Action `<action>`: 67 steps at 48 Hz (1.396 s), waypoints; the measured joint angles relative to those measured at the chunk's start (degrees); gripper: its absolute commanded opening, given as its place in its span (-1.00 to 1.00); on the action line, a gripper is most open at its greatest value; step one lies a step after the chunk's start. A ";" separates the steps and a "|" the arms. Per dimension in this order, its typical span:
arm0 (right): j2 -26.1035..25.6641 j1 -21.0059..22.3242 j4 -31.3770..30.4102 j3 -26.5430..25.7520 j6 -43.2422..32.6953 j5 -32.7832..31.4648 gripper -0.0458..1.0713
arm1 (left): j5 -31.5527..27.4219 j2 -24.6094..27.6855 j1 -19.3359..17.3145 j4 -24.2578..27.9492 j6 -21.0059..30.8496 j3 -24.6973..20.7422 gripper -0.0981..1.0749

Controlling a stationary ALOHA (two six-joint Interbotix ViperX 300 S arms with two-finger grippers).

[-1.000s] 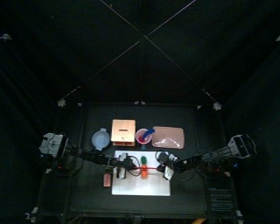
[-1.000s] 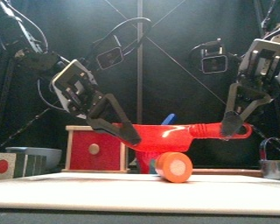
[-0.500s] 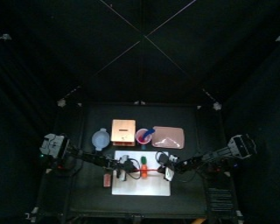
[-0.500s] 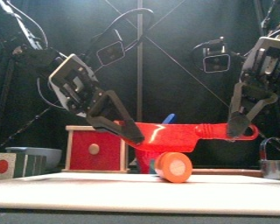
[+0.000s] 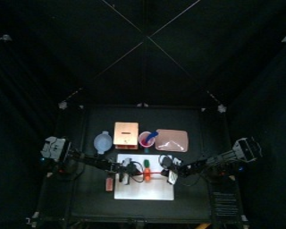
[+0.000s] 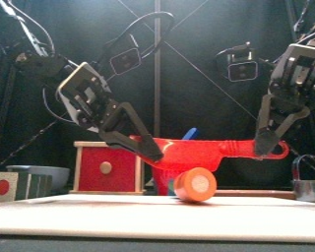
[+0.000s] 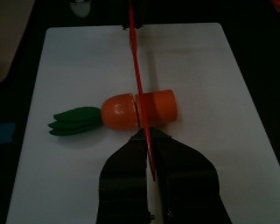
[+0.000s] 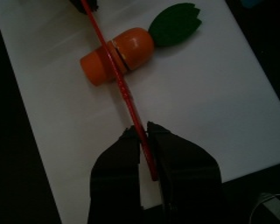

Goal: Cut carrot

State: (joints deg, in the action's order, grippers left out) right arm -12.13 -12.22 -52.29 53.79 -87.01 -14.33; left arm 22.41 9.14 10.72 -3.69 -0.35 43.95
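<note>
The left fingers [image 7: 149, 157] and right fingers [image 8: 146, 144] are each closed narrowly on one end of a red knife [image 6: 200, 151], which is held level between them. The blade is crossed over the carrot [image 7: 130, 111], which lies on the white board [image 7: 213, 79] at the bench's 6 o'clock, with its green top pointing toward 12 o'clock.

The small orange carrot [image 6: 193, 184] with its round cut face is in the same place on the white cutting board [image 6: 157, 218], and the long red plastic knife [image 6: 207, 152] sits at the same height.
</note>
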 measured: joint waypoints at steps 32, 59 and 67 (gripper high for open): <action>0.00 0.00 -1.58 -0.79 0.00 -0.44 -0.37 | -0.18 -0.18 0.00 0.00 -0.09 0.09 -0.27; -0.18 0.00 -2.02 -1.58 0.00 -1.23 -0.38 | -0.53 -0.62 0.00 0.00 -0.09 0.09 -0.27; -0.18 -0.09 -1.49 -1.67 0.00 -1.32 -0.38 | -0.88 -0.62 -0.09 -0.09 -0.09 0.09 -0.27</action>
State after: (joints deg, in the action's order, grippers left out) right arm -12.30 -12.30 -53.79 52.12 -87.01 -15.64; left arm 21.53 8.53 10.63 -3.78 -0.44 44.03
